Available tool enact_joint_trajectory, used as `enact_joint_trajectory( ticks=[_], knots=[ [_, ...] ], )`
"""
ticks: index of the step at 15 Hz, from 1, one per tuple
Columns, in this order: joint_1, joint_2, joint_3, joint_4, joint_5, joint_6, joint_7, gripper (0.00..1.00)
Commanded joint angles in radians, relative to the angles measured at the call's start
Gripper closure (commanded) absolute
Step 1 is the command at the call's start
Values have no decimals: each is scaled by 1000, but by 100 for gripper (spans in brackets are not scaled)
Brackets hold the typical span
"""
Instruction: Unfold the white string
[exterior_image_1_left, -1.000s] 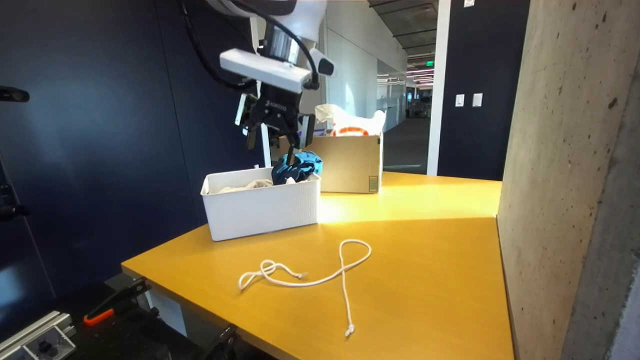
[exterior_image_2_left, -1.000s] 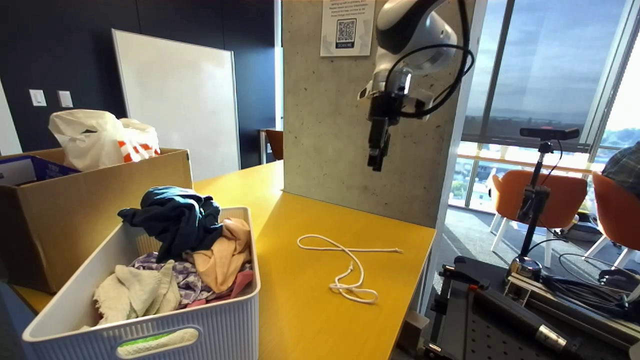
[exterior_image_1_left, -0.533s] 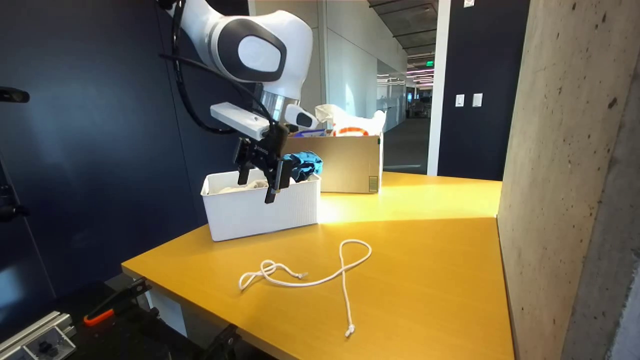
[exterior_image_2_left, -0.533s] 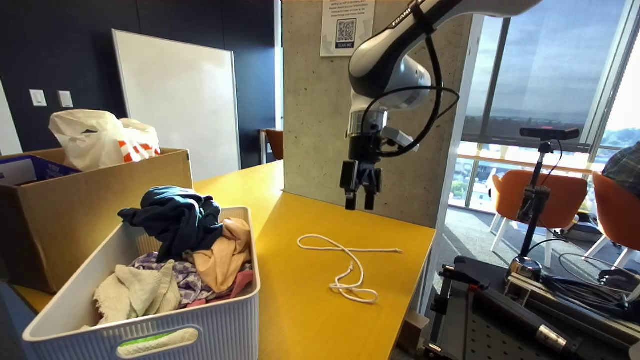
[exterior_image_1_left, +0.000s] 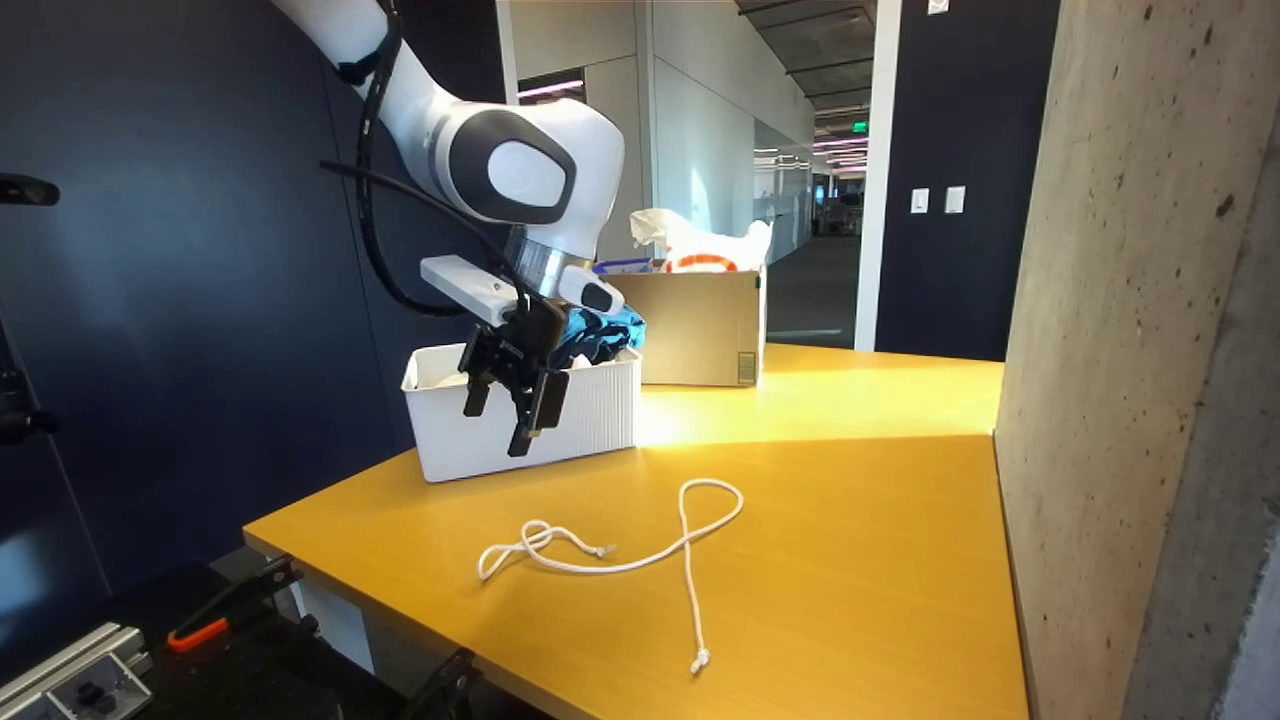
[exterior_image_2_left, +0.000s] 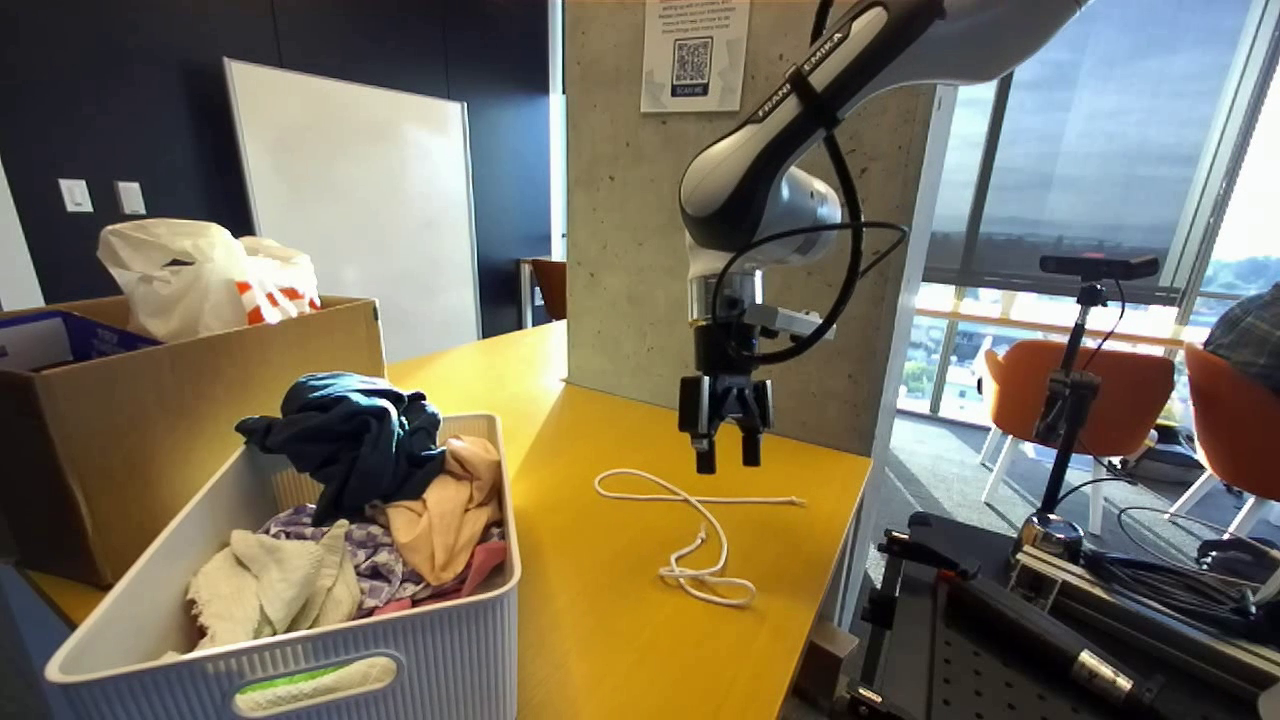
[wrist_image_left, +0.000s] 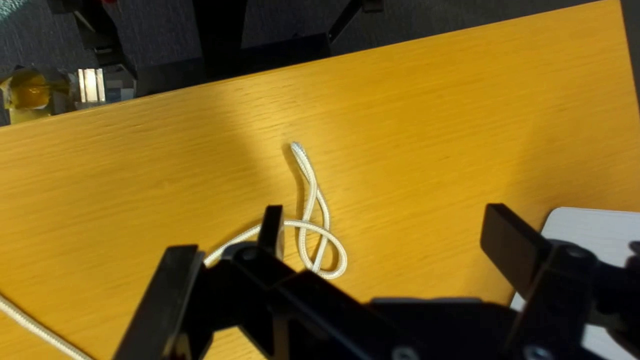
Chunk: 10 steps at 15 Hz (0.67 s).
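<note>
The white string (exterior_image_1_left: 600, 570) lies on the table (exterior_image_1_left: 850, 560), crossing over itself in loops. Above it hangs the end effector (exterior_image_2_left: 728, 460), jaws wide apart.

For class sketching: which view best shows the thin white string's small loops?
Wrist view: the thin white string's small loops look largest, though the black two-fingered gripper hides part of the string. Both exterior views show them smaller, uncovered.

I observe the white string (exterior_image_1_left: 604, 570) lying slack on the table (exterior_image_1_left: 850, 560), crossing itself in one wide loop and a tighter cluster of small loops.
</note>
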Motion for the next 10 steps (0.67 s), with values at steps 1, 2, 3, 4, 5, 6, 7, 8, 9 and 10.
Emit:
enact_joint_trajectory(
  ticks=[1,2,3,4,5,6,7,8,9,10],
  knots=[
    [-34,0,32,5,-15,-4,10,0],
    [-35,0,32,8,-15,-10,10,0],
    [-37,-8,32,8,-18,-9,2,0],
    [-27,-32,33,-26,-29,12,11,0],
    [-18,-52,35,-61,-39,33,19,0],
    [-4,-83,35,-122,-57,64,41,0],
    [3,-111,36,-181,-68,93,63,0],
    [11,-139,35,-245,-84,126,94,0],
    [20,-163,33,-305,-98,167,132,0],
    [28,-187,34,-364,-110,215,166,0]
  ],
)
